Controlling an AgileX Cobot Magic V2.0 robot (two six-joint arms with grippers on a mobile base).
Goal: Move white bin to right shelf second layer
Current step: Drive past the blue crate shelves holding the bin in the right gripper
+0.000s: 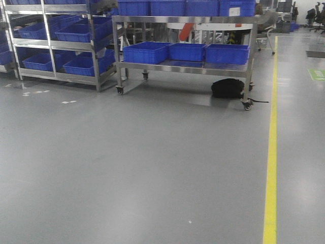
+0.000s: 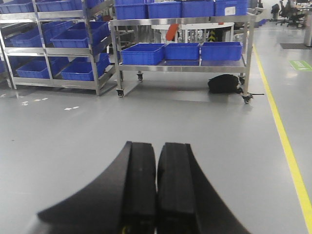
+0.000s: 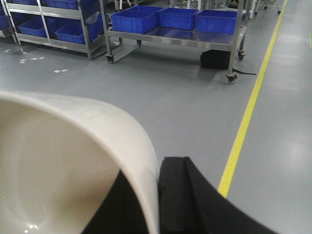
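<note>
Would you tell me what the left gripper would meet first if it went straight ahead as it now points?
Nothing near: bare floor lies ahead of the left gripper. Far off, probably the steel cart holding blue crates.

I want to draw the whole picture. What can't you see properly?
The white bin: right wrist view, left and bottom edges cut it off; base unseen.
The right fingers: same view, the bin's wall and the bottom edge hide parts.
The black lump under the cart: front view, too small to identify.
</note>
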